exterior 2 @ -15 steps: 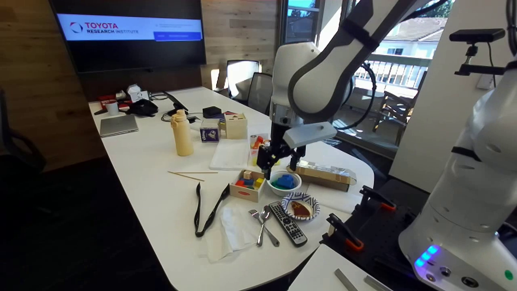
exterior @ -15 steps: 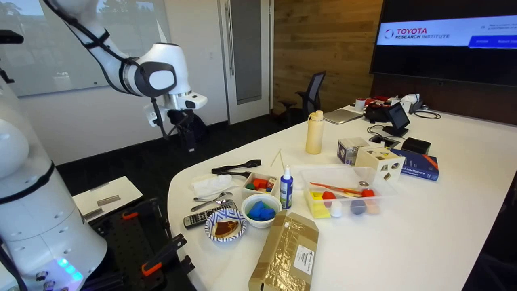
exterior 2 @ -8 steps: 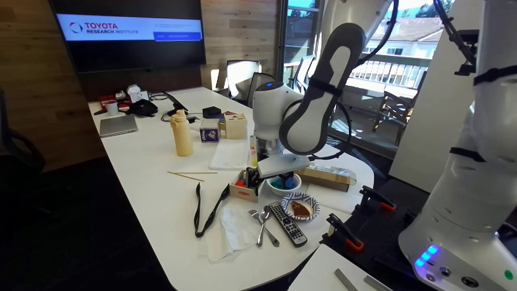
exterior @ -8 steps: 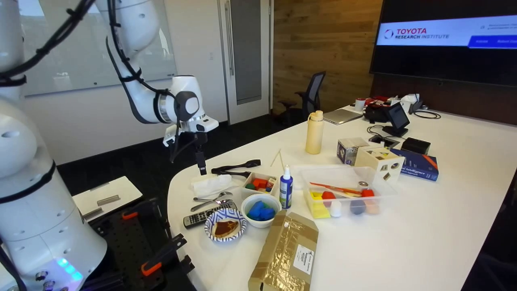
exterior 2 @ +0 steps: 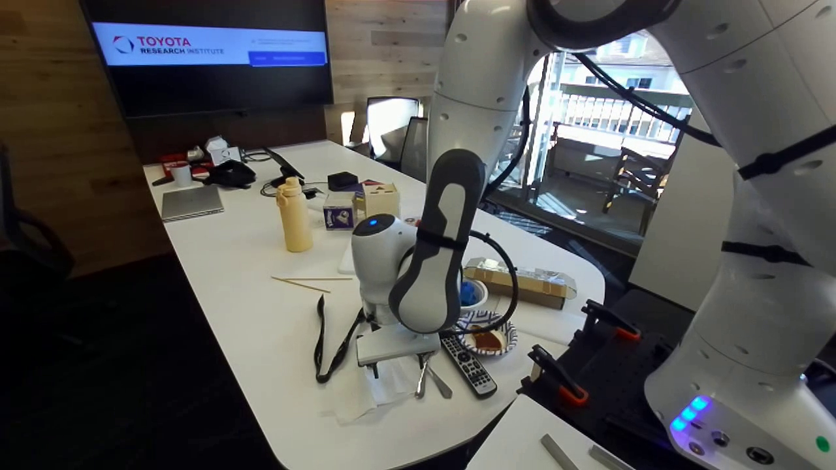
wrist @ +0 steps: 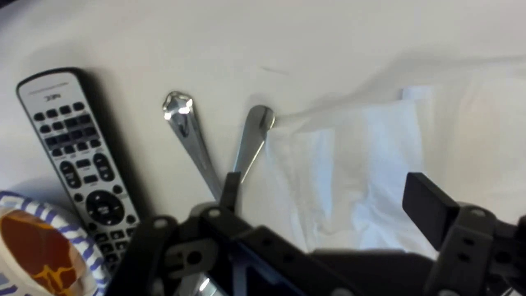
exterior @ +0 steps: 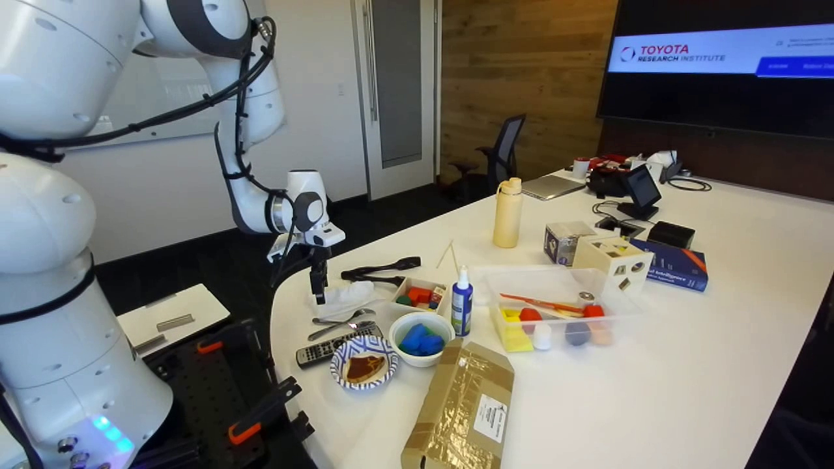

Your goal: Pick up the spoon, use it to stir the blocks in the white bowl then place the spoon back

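Your gripper is spread wide apart. In the wrist view, the spoon shows its handle near the middle, by the napkin. In an exterior view, the white bowl holds blue blocks below the middle.

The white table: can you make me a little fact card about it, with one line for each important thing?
White bowl: on the table, with blue blocks inside
Spoon: lying on the table by the napkin, not held
Tool: open, holding nothing, near the spoon
Remote: next to the patterned bowl
Bottle: yellow, standing upright
Stirring now: no, the spoon is outside the white bowl
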Robot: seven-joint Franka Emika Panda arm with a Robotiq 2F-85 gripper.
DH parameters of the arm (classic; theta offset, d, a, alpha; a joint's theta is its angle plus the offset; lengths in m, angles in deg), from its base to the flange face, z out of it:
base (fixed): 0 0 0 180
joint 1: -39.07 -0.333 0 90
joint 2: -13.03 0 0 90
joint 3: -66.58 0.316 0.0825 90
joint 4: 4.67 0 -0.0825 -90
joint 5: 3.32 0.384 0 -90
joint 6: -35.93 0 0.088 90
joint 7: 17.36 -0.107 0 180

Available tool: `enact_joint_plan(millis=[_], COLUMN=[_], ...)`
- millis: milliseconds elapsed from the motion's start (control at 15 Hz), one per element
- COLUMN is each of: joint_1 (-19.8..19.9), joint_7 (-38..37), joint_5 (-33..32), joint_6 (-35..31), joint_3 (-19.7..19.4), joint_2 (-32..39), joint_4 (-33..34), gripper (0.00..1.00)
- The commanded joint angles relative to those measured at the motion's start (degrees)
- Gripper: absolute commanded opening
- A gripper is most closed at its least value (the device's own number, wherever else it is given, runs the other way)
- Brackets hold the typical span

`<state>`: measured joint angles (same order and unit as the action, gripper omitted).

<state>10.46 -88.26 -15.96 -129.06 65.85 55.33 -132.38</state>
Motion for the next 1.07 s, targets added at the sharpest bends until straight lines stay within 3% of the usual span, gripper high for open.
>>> enact_joint_plan(millis=[0,200,400,667,1000], joint_1=[-7.91,-14.94,-19.4,-21.27,-20.28], joint_7=[-4.52,-8.3,-11.49,-13.93,-13.05], joint_5=[4.87,7.51,9.38,11.53,13.11], joint_6=[-2.69,-2.67,-2.63,-4.01,-4.97], joint_3=[-5.49,-10.53,-13.74,-15.85,-16.9], joint_2=[1.19,-0.12,0.88,4.01,7.96], joint_4=[0.48,-1.53,-2.18,-2.59,-0.34], gripper=[1.0,1.0,1.0,1.0,1.0])
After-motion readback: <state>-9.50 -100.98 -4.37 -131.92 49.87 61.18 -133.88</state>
